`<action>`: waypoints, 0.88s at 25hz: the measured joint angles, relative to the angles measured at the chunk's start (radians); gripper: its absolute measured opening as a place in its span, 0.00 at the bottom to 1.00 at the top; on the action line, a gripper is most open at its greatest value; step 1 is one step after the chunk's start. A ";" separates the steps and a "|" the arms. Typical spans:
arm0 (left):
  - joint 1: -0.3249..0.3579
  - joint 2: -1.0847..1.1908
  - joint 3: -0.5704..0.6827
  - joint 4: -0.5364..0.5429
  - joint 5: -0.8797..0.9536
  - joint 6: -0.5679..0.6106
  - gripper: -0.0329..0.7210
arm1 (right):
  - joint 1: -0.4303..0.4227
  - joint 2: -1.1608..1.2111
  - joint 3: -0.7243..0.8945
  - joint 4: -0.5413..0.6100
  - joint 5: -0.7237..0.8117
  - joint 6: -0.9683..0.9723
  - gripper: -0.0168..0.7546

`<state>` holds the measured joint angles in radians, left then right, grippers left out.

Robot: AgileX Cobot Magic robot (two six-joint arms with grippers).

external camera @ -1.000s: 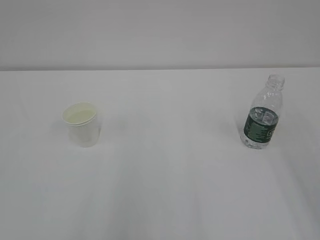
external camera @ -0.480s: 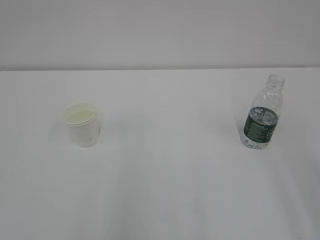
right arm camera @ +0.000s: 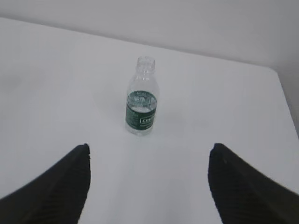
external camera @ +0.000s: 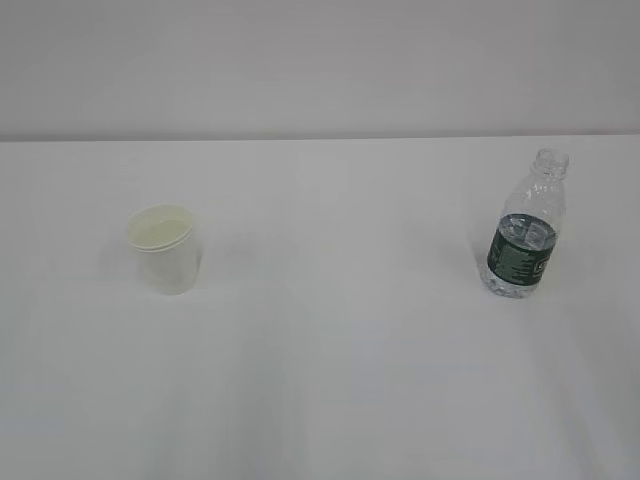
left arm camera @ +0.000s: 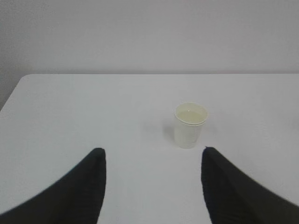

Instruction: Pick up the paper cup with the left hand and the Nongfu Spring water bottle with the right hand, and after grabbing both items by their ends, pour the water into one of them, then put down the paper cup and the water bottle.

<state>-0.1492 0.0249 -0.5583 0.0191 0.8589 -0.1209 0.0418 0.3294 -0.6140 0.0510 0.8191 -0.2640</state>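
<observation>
Ahead of the spread-jawed left hand point(left arm camera: 152, 161) small white paper cup point(left arm camera: 190, 125) upright, well apart, clear ribbed plastic water bottle point(right arm camera: 141, 97) ahead of wide-open right hand point(right arm camera: 148, 156), bare white table point(external camera: 340, 350) all around

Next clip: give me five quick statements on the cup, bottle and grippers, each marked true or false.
1. The paper cup stands upright on the table. True.
2. The water bottle has a cap on. False: its neck is open.
3. The left gripper holds the cup. False: it is open, short of the cup.
4. The right gripper is open, with the bottle ahead. True.
5. The bottle lies on its side. False: it stands upright.
</observation>
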 joint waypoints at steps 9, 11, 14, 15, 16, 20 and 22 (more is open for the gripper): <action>0.000 0.000 0.000 -0.002 0.000 0.000 0.65 | 0.000 -0.151 0.000 -0.005 0.228 0.065 0.78; 0.000 0.000 0.000 -0.002 0.000 0.000 0.65 | 0.000 -0.179 0.000 -0.023 0.264 0.092 0.78; 0.000 0.000 0.000 -0.002 0.006 0.000 0.65 | 0.000 -0.215 0.000 -0.045 0.289 0.113 0.78; 0.000 0.000 0.000 -0.002 0.011 0.000 0.65 | 0.000 -0.224 0.000 -0.051 0.293 0.115 0.78; 0.000 0.000 0.000 -0.002 0.019 0.000 0.65 | 0.000 -0.229 0.000 -0.051 0.304 0.117 0.78; 0.000 0.000 0.000 -0.002 0.029 0.000 0.65 | 0.000 -0.236 0.000 -0.063 0.348 0.123 0.78; 0.000 0.000 0.000 -0.002 0.043 0.000 0.65 | 0.000 -0.236 0.000 -0.067 0.375 0.124 0.78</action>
<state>-0.1492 0.0249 -0.5583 0.0169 0.9018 -0.1209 0.0418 0.0936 -0.6140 -0.0165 1.1939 -0.1396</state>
